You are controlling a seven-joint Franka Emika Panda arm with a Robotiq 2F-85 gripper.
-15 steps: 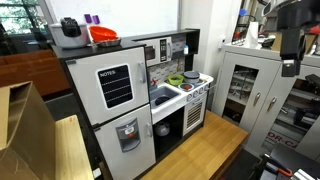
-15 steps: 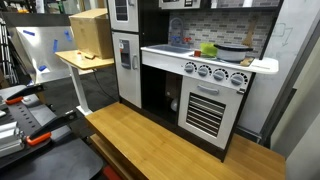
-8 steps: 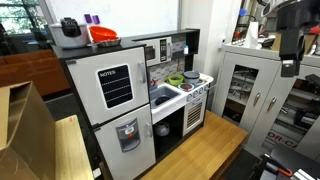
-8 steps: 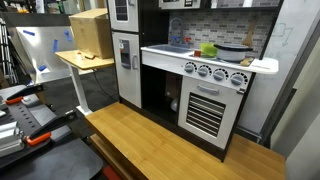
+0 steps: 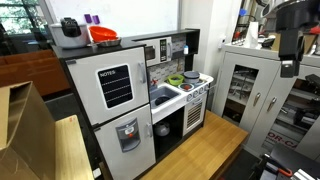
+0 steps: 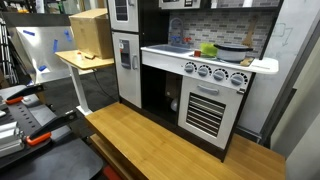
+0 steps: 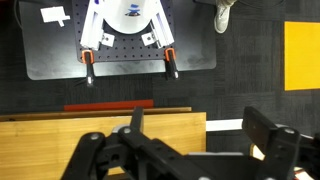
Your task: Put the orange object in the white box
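The pincer (image 7: 195,130) stood wide open and empty, pointing down over the wooden desk (image 7: 60,145). In an exterior view, the orange object (image 5: 103,35) lay atop the toy refrigerator (image 5: 105,95), well apart from the arm (image 5: 290,38), toward the frame's left.

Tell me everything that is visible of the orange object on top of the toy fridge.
The orange object shows only in an exterior view, and it is small there. It is orange-red, low and wide, like a shallow bowl or dish, and its smooth surface looks like plastic. It lies on the flat top of the white toy fridge, near the middle, beside a light grey pot-like thing. Whether these two touch cannot be told. Nothing holds it.
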